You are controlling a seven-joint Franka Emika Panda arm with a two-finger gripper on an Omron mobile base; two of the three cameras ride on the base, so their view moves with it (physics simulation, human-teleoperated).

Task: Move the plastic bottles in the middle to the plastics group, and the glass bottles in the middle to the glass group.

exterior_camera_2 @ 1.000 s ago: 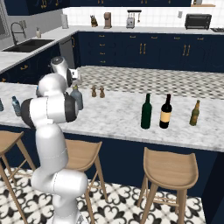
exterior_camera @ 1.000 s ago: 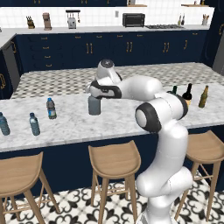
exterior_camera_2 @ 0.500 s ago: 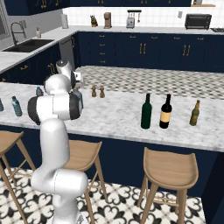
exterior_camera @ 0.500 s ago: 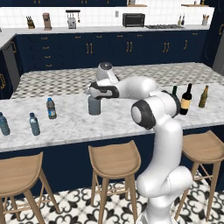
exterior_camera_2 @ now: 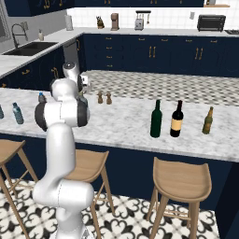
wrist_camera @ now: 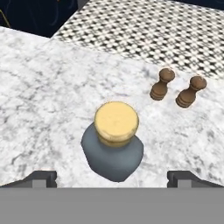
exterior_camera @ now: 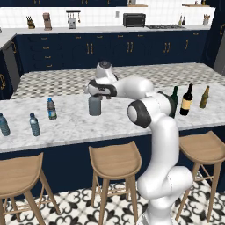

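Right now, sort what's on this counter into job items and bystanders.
Job: squat grey bottle under the open gripper; green wine bottle; glass group; three small water bottles.

Bystanders: two brown shakers, stools, toaster oven.

1. You are looking at a glossy white arm (exterior_camera: 160,145) built of rounded, tube-like segments that swell at each joint.
2. Dark grey bands and round caps mark the joints; one cap faces you at the elbow (exterior_camera_2: 60,115).
3. The base widens into a bulbous white pedestal.
4. The pincer (wrist_camera: 112,179) ends in two small dark grey, blocky fingertips (wrist_camera: 41,178).
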